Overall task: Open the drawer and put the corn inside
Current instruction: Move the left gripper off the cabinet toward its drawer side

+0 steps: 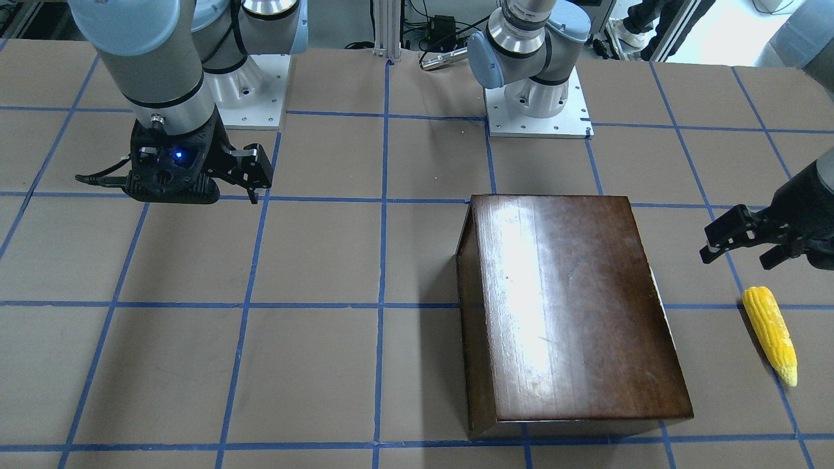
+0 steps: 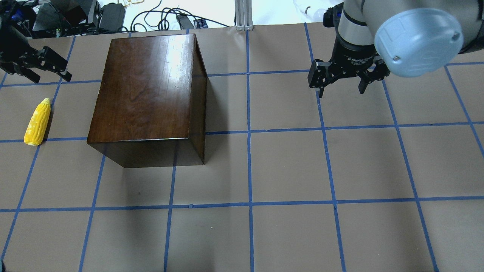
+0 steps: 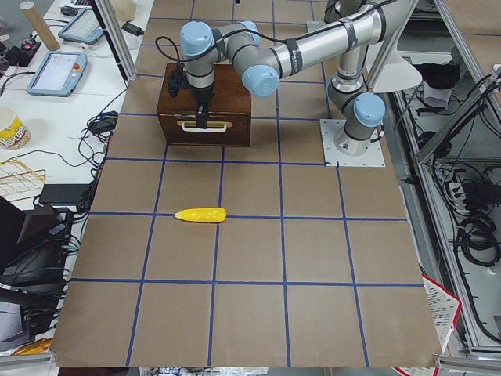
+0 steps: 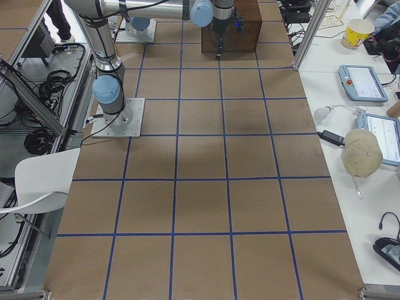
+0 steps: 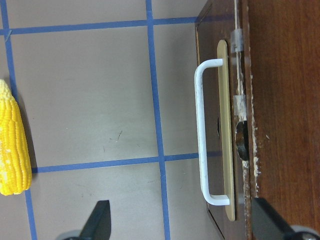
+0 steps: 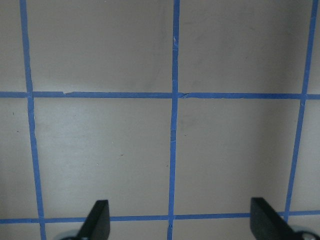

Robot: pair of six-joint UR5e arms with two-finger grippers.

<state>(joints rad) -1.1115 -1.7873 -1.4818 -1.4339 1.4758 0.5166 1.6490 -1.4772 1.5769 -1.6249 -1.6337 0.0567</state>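
The glossy dark-brown box (image 2: 147, 87) (image 1: 567, 306) stands on the taped table with its drawer (image 5: 225, 125) shut. The drawer's front panel with its white handle (image 5: 202, 132) faces the table's left end and also shows in the exterior left view (image 3: 205, 125). The yellow corn (image 2: 38, 121) (image 1: 771, 334) (image 5: 12, 145) lies flat on the table, apart from the box on the handle side. My left gripper (image 2: 51, 77) (image 1: 736, 260) (image 5: 180, 210) hangs open above the strip between corn and drawer front, holding nothing. My right gripper (image 2: 340, 90) (image 1: 251, 189) (image 6: 177, 207) hovers open over bare table, far from the box.
The two arm bases (image 1: 537, 104) (image 1: 251, 98) are bolted at the table's robot side. Blue tape lines grid the brown table top (image 2: 287, 166). Side benches carry tablets (image 4: 362, 81) and cables, and a white chair (image 4: 37, 181) stands beside the table.
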